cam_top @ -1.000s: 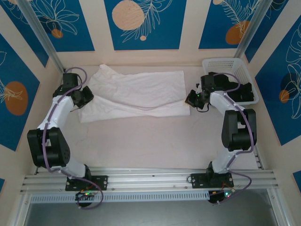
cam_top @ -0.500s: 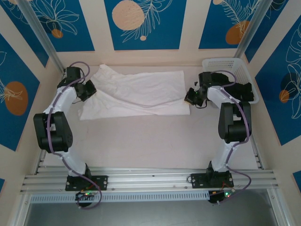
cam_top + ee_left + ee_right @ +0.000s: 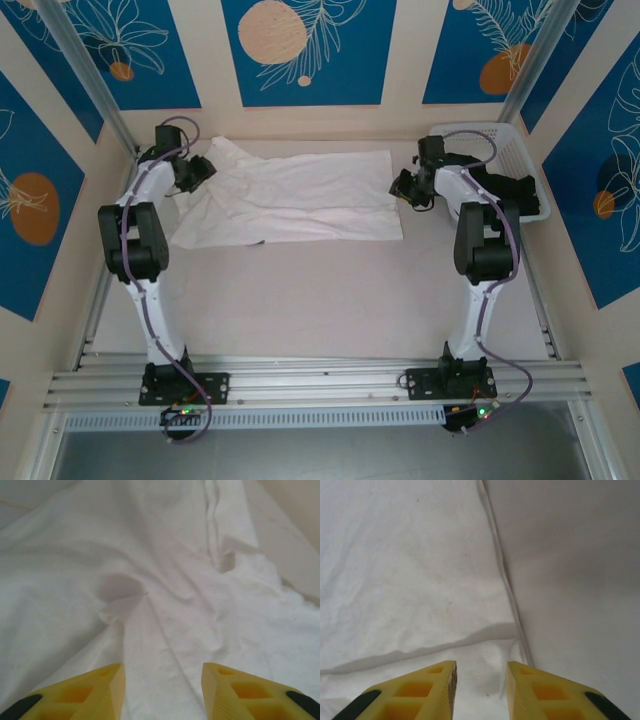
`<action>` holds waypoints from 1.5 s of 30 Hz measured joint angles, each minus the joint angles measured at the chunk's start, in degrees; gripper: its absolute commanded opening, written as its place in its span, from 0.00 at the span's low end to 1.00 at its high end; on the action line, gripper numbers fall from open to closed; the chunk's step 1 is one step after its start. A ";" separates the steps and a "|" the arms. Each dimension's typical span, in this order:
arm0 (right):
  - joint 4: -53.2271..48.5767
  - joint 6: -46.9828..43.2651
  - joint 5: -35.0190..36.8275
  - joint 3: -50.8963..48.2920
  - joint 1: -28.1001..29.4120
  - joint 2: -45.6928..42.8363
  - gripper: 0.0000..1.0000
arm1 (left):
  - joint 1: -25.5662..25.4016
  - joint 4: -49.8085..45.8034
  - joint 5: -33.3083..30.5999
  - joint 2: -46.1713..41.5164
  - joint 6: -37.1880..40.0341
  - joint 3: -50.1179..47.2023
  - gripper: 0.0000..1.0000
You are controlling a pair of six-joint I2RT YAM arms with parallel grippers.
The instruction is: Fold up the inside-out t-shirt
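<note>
Looking at the whole place first, what is around the work surface? (Ana)

Walls (image 3: 310, 50) in cream colour stand on three sides, with blue panels that carry white leaf drawings and orange circles. The table (image 3: 320, 300) is pale beige and plain, and a metal rail (image 3: 320, 380) runs along its near edge, where both arms are bolted. (Ben)

And where is the t-shirt (image 3: 300, 195)? (Ana)

It lies flat on the far half of the table, stretched sideways between the two grippers. It is white and wrinkled, with one layer over another, and the lower layer shows along the near edge. At the far right corner stands a white basket (image 3: 480, 133) with a black garment (image 3: 515, 190) inside, apart from the shirt. (Ben)

How do the arms stand? (Ana)

The left arm (image 3: 135, 240) reaches up along the left side and the right arm (image 3: 485, 240) along the right side. The left gripper (image 3: 205, 168) is at the shirt's far left end. In its wrist view (image 3: 162, 672) the yellow fingers (image 3: 95, 692) stand moderately apart above creased cloth, and nothing is between them. (Ben)

And the right gripper (image 3: 403, 190)? (Ana)

It is at the shirt's right edge. In its wrist view (image 3: 481, 667) the jaws are parted by a narrower gap, holding nothing, and the hem runs just under them, with bare table to the right. (Ben)
</note>
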 measured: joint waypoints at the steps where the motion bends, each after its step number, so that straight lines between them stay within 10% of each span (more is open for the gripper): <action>1: 0.28 -0.42 0.61 -1.99 0.46 -1.64 0.35 | 0.00 1.46 -0.44 -1.73 0.02 -3.37 0.48; 10: 1.18 -0.81 -3.32 -10.58 8.15 -5.42 0.34 | -0.15 10.34 0.81 -21.77 -2.73 -32.68 0.53; 24: -3.78 -0.35 -5.42 -19.67 -1.09 -7.21 0.30 | -1.05 14.16 3.30 -19.65 -0.79 -42.58 0.53; 33: -3.45 0.52 1.95 -36.54 -6.14 -24.00 0.31 | -10.03 16.96 4.90 -31.95 -0.04 -56.94 0.53; 39: 3.13 -8.13 5.81 -37.42 11.04 -33.51 0.46 | -12.20 13.62 5.03 -36.33 -0.55 -58.80 0.54; 45: 9.68 -20.87 8.74 -29.53 26.77 -23.82 0.55 | -10.40 12.44 3.10 -36.26 0.48 -57.11 0.54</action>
